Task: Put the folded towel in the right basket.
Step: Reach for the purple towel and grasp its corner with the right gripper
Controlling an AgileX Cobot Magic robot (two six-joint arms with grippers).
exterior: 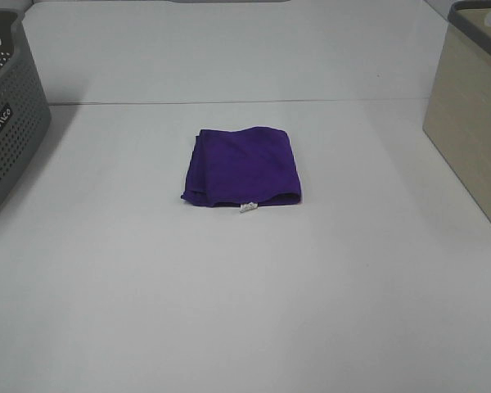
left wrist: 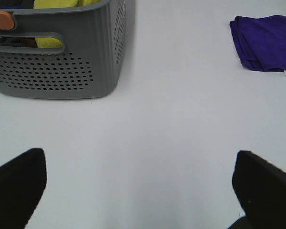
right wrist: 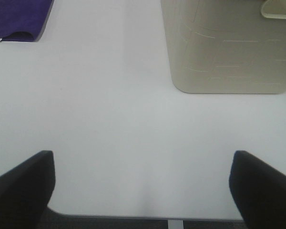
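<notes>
A folded purple towel (exterior: pixel 242 165) lies flat on the white table near the middle, a small white tag at its front edge. It also shows in the left wrist view (left wrist: pixel 265 42) and in the right wrist view (right wrist: pixel 19 19). The right basket (exterior: pixel 473 115) is beige and stands at the table's right edge; the right wrist view (right wrist: pixel 229 47) shows its wall. My left gripper (left wrist: pixel 140 191) is open and empty, far from the towel. My right gripper (right wrist: pixel 140 188) is open and empty near the table's front edge. Neither gripper shows in the exterior high view.
A grey perforated basket (exterior: pixel 8 115) stands at the left edge; the left wrist view (left wrist: pixel 57 57) shows yellow cloth (left wrist: pixel 62 5) inside it. The table's front edge (right wrist: pixel 133 217) shows in the right wrist view.
</notes>
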